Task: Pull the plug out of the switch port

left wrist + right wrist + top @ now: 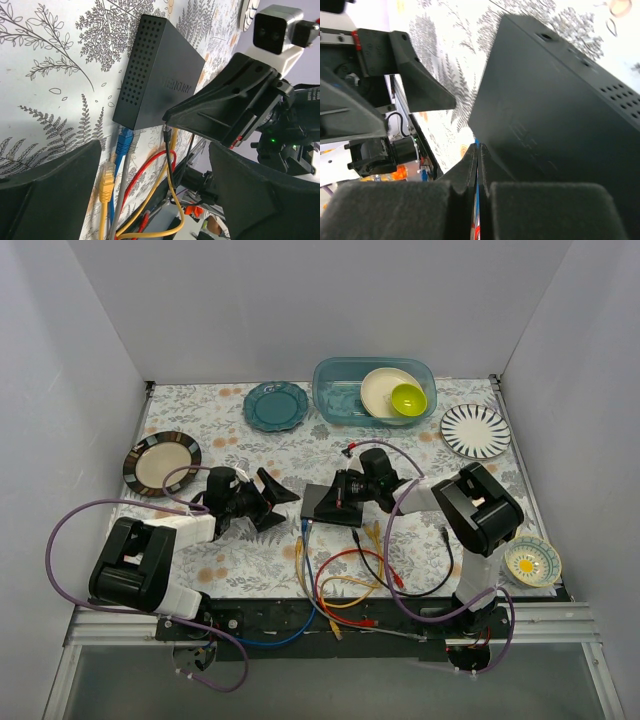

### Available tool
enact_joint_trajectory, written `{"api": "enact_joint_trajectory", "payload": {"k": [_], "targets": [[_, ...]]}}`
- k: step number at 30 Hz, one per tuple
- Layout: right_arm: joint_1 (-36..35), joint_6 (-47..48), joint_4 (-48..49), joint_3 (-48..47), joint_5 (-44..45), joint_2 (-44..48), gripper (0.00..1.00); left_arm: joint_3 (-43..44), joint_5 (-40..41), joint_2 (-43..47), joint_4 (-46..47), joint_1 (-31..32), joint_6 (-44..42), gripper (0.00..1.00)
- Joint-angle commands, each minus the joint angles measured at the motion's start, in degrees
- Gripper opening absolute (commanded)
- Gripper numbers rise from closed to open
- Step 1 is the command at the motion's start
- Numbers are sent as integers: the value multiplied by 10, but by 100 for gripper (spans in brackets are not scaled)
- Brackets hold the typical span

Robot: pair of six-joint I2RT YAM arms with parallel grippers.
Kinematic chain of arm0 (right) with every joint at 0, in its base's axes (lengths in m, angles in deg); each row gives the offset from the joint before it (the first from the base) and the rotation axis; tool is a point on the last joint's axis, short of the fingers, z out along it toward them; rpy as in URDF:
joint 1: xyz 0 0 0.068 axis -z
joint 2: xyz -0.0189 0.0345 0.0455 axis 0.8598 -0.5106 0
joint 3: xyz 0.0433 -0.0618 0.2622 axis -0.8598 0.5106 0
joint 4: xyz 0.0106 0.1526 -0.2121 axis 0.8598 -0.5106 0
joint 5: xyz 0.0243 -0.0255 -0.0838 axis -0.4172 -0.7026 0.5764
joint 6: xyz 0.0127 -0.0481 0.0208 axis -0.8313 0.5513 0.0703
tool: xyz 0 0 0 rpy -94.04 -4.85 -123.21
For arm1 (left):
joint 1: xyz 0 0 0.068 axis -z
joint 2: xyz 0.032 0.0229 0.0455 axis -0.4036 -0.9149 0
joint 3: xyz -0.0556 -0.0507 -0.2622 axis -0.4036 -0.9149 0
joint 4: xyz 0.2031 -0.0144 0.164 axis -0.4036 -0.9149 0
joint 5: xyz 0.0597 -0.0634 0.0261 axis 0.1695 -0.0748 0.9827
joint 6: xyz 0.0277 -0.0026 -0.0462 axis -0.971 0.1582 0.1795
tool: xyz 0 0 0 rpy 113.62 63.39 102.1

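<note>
While our right jaws rest closed over the black box on the desk, arm folded leftward, our left jaws gape beside it; a blue plug sits in its near edge.

plain grey walls, floral-patterned table

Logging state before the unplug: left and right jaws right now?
Left gripper: jaws open, empty.
Right gripper: jaws closed, nothing visibly held.
</note>
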Motion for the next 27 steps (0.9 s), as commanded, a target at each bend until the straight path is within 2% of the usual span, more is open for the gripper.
{"api": "enact_joint_trajectory", "payload": {"k": [1,7,8,11,14,18,24,27], "targets": [[2,-20,34,16,-18,-24,1,-10,6,20,15,7,-15,90],[14,-86,105,44,-30,-61,1,-17,29,18,17,25,-30,79],[17,-93,115,47,-34,-65,1,-20,36,18,22,30,-27,74],[23,-107,130,48,-34,-78,1,-48,71,30,59,45,-7,68],[27,-106,126,41,-30,-85,1,-81,93,43,108,53,6,67],[33,-102,121,35,-30,-91,1,-70,81,5,100,55,-3,56],[34,-87,102,23,-30,-87,1,-62,74,-56,145,55,17,50],[34,-85,94,19,-31,-86,1,-50,59,-92,171,55,31,44]]}}
